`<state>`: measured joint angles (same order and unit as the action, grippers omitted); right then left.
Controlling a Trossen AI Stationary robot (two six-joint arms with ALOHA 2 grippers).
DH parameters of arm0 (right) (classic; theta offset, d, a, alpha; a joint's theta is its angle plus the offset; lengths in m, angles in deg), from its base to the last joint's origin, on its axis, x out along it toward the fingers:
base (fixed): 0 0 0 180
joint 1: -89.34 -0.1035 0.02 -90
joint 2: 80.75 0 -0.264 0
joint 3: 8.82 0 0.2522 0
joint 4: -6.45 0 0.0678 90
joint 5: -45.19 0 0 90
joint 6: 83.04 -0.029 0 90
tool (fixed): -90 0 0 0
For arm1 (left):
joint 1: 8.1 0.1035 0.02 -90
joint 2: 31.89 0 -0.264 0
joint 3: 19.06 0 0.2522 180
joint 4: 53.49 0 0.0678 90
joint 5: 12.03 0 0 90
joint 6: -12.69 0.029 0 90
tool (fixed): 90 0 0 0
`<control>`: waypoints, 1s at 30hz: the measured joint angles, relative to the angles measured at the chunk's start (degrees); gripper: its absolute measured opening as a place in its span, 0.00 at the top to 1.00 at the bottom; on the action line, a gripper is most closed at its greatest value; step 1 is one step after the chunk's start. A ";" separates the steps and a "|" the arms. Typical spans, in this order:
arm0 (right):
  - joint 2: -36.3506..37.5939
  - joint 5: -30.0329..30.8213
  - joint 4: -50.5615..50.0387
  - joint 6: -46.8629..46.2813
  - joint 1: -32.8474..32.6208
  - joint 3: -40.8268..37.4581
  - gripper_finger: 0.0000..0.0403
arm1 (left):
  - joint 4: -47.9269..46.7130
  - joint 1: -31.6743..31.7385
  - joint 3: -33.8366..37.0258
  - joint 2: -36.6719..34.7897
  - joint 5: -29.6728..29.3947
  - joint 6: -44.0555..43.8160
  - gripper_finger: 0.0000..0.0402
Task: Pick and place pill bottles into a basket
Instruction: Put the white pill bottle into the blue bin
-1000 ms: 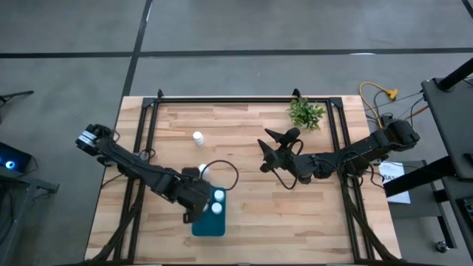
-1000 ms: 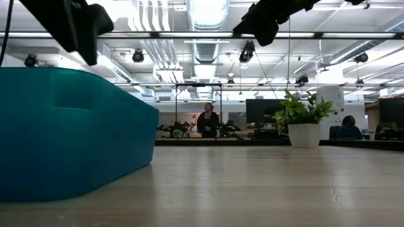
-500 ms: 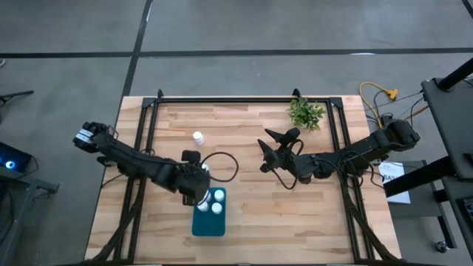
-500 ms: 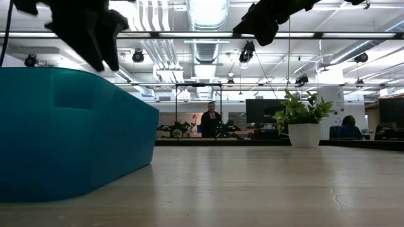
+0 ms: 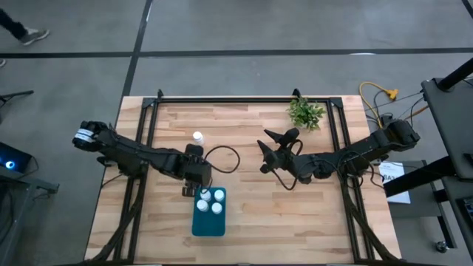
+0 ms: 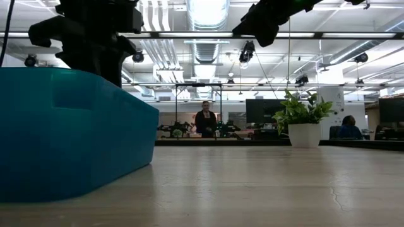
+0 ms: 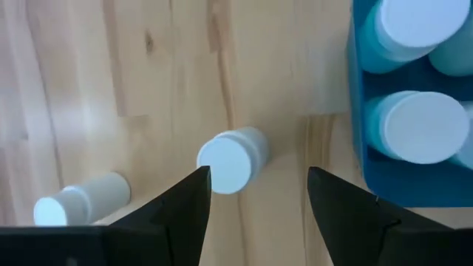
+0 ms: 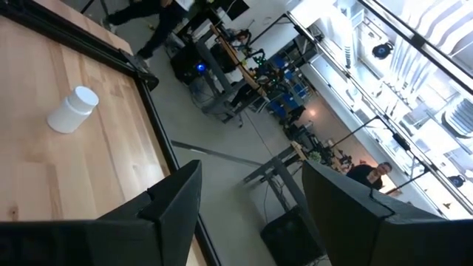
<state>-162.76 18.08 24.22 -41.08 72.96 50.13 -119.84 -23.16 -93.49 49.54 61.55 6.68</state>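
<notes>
The teal basket (image 5: 208, 220) sits near the table's front and holds several white pill bottles (image 5: 211, 201). Another pill bottle (image 7: 230, 159) stands on the wood just beyond the basket's far end (image 7: 369, 170). My left gripper (image 7: 255, 193) hovers open above this bottle, pointing steeply down, fingers apart on either side of it and not touching. The arm hides this bottle in the high view, where that gripper (image 5: 194, 176) shows. One more bottle (image 5: 197, 137) stands farther back. My right gripper (image 5: 266, 151) waits open and level above mid-table.
A small potted plant (image 5: 305, 112) stands at the far right of the table. A black frame rail (image 5: 244, 100) runs along the far edge. Bare wood lies between the basket and my right arm. People show in the room beyond the table.
My left gripper has moved from above the basket toward the table's far edge, sinking a little and rolling about its own axis. It now stands over the bottle beside the basket's far end and stays open. My right arm has kept still.
</notes>
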 joint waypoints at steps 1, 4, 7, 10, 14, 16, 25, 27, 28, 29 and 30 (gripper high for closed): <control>0.00 -0.02 -0.02 0.00 0.00 0.00 0.44 | 0.12 0.45 0.00 0.00 0.44 0.56 0.48; 0.00 -0.02 0.00 0.00 0.00 0.00 0.44 | 0.24 2.04 0.23 0.00 1.50 2.15 0.48; 0.00 -0.09 0.00 0.00 0.00 0.00 0.44 | 0.44 4.03 0.64 -0.09 2.24 3.49 0.48; 0.00 -0.09 0.00 0.00 0.00 0.00 0.44 | 2.02 6.21 1.42 -0.46 5.03 5.44 0.48; 0.00 -0.11 0.00 0.00 0.00 0.00 0.44 | 3.74 8.88 2.14 -0.61 7.96 7.10 0.48; 0.00 -0.11 -0.03 0.00 0.00 0.00 0.44 | 3.74 9.61 2.16 -0.63 8.69 7.83 0.48; 0.00 -0.11 -0.09 -0.55 0.00 0.00 0.44 | 5.75 11.82 3.85 -0.57 11.44 8.37 0.48; 0.00 -0.11 -0.11 -0.66 0.00 0.00 0.44 | 6.65 11.87 4.58 -0.57 11.63 8.41 0.48; 0.00 -0.11 -0.11 -0.66 0.00 0.00 0.44 | 7.15 11.98 5.10 -0.57 11.92 8.34 0.48; 0.00 -0.11 -0.12 -0.67 0.00 0.00 0.44 | 7.97 12.12 5.69 -0.57 12.07 8.33 0.48; 0.00 -0.11 -0.14 -0.72 0.00 0.00 0.44 | 8.84 12.12 6.40 -0.57 12.30 8.31 0.48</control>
<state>-162.76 17.97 24.07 -41.81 72.96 50.13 -111.00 -11.04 -87.09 48.97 73.85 14.99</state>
